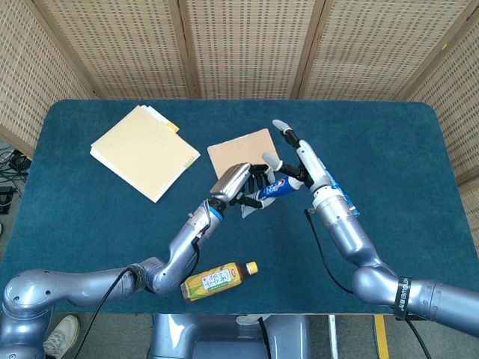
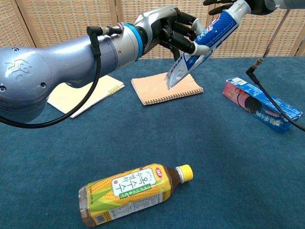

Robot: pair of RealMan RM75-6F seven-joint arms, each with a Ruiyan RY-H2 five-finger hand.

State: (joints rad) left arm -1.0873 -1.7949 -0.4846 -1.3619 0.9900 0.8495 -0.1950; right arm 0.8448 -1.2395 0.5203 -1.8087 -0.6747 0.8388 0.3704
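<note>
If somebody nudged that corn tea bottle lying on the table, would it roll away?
Probably: the corn tea bottle lies on its side, and its body looks rounded. The blue cloth table might slow it. It looks full, so fairly heavy.

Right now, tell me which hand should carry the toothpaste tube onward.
Left, probably. The left hand wraps the toothpaste tube at mid-body, while the right hand is open at its cap end.
</note>
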